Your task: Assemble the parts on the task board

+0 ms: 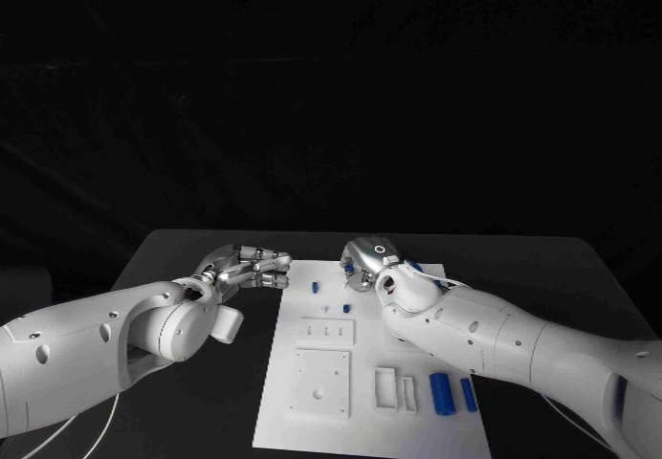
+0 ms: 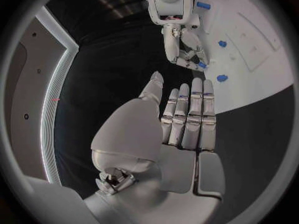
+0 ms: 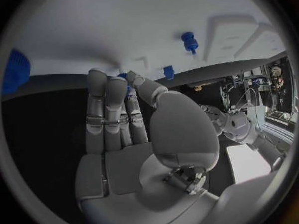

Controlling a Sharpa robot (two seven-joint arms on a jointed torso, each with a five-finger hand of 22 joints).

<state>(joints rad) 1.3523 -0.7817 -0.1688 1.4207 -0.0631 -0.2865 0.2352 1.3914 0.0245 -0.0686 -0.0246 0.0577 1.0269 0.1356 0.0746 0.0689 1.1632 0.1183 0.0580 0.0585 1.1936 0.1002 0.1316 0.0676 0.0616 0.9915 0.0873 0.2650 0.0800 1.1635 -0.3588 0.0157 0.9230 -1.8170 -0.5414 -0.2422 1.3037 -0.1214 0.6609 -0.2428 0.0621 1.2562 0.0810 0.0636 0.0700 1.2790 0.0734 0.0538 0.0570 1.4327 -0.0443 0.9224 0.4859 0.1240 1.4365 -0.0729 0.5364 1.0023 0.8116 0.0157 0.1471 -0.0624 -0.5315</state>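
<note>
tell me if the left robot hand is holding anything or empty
Empty: the left robot hand has straight fingers with nothing between them, hovering off the task board edge.

Head camera looking down, wrist cameras close behind hands (task board [image 1: 370, 382] shared)

Task board [image 1: 320, 421]: white rectangular plate, flat on the black table, long side running away from the robot, with raised square and slotted panels on its surface. Parts: two blue cylinders [image 1: 443, 393] lying side by side near the board's near right corner; a small blue peg [image 1: 316, 286] and another [image 1: 345, 309], apart, at the far end.
</note>
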